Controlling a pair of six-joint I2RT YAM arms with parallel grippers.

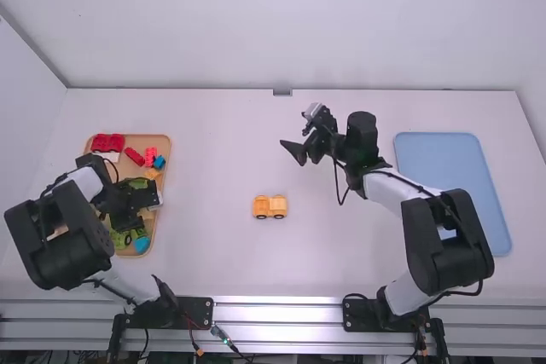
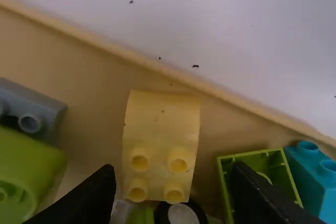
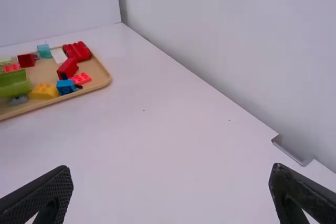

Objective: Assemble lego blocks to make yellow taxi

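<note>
A yellow toy vehicle with dark wheels (image 1: 270, 206) stands mid-table. My left gripper (image 1: 136, 206) is low over the block tray (image 1: 168, 144). In the left wrist view, a pale yellow curved block with four studs (image 2: 161, 129) lies in the tray; the left gripper (image 2: 174, 169) is open, one finger to either side of it. My right gripper (image 1: 298, 141) is over the table beyond the vehicle and to its right; in the right wrist view, the right gripper (image 3: 170, 172) is wide open with nothing between its fingers.
Around the pale block are a grey block (image 2: 31, 108), a green block (image 2: 26, 166), an open green piece (image 2: 262, 167) and a teal block (image 2: 310, 174). Red blocks (image 1: 107, 141) lie in the tray's far corner. A blue tray (image 1: 444, 159) is at the right.
</note>
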